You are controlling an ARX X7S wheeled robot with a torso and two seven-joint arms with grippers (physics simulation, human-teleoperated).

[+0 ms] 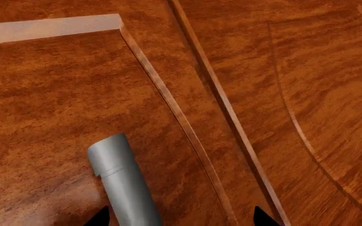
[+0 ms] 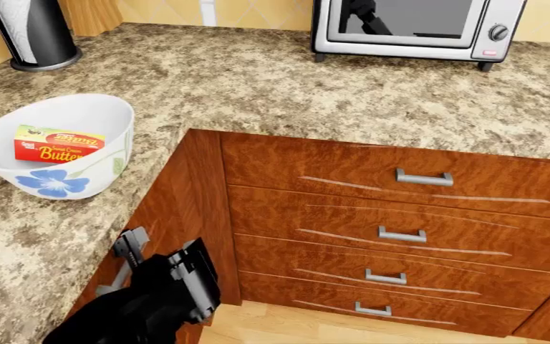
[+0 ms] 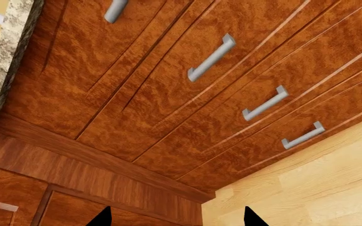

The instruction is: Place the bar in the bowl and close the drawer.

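On the bench (image 2: pixel 285 86), the bar (image 2: pixel 57 144) lies inside the bowl (image 2: pixel 60 175), so that step looks done and closing the drawer (image 1: pixel 61 103) is the one in hand. Both left fingers (image 1: pixel 100 217) are spread apart just short of its handle (image 1: pixel 121 183), holding nothing, and the right fingers (image 3: pixel 249 217) are likewise apart and empty. From this close view I cannot tell whether the front is fully shut, so the next move probably calls for a straight push on it.
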